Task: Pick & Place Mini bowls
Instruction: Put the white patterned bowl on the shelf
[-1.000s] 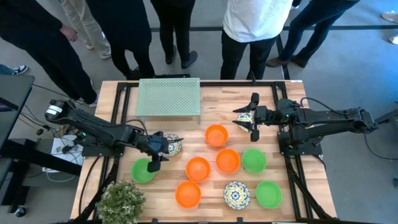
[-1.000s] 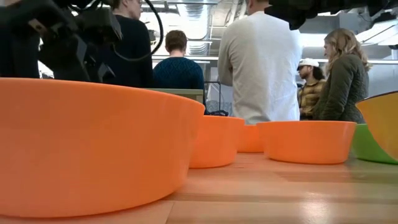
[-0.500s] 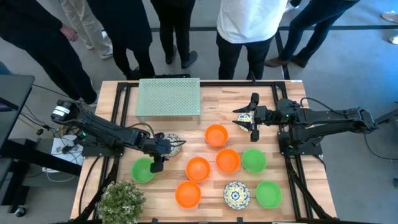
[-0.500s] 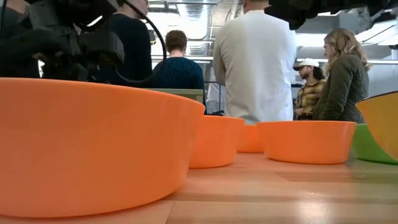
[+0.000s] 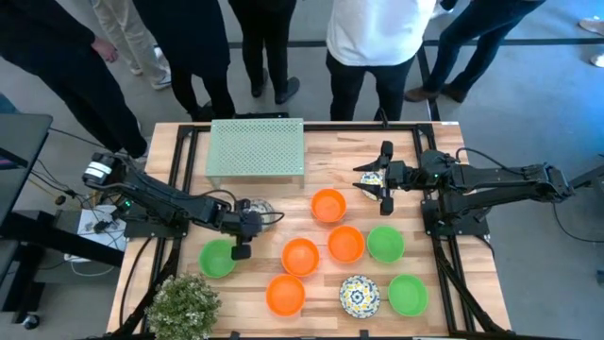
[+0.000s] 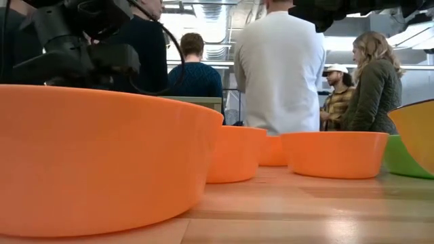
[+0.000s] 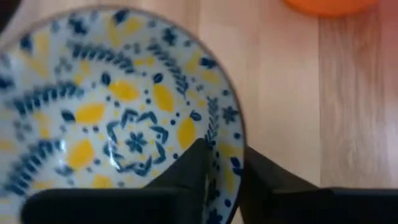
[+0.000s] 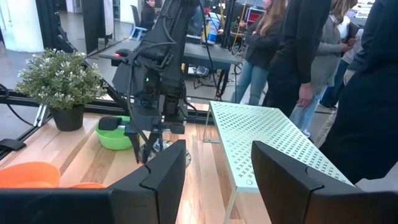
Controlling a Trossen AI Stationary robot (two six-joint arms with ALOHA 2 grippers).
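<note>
High view: the pale wooden plank table point(image 5: 311, 194) carries a perforated pale-green metal stand point(image 5: 256, 148) at its far edge, and everything below is placed from that stand. The left tool point(image 5: 253, 216) sits just in front of the stand's near edge, pinching the rim of a white mini bowl with blue-yellow floral pattern point(image 5: 261, 212). In the left wrist view one dark finger point(image 7: 186, 171) lies inside that bowl point(image 7: 118, 124) and the other outside, the rim caught between them, with the wood of the table beside it.

A plain green mini bowl point(image 5: 217, 258) lies nearer the front than the left tool, and a leafy potted plant point(image 5: 181, 304) stands at the front corner beyond it. In front of the stand and to its front right lie four plain orange mini bowls: one point(image 5: 327, 205) just off the stand's near right corner, two point(image 5: 300, 255) point(image 5: 345, 244) farther forward, and one point(image 5: 285, 294) nearest the front edge. Two more green bowls point(image 5: 385, 243) point(image 5: 407, 294) and a second floral bowl point(image 5: 360, 295) lie farther right.

The right tool point(image 5: 384, 179) is level with the stand's near edge, well to its right, above a third floral bowl point(image 5: 372, 178). In the right wrist view its fingers point(image 8: 163, 174) stand spread apart with nothing between them.

People stand beyond the table's far edge.
</note>
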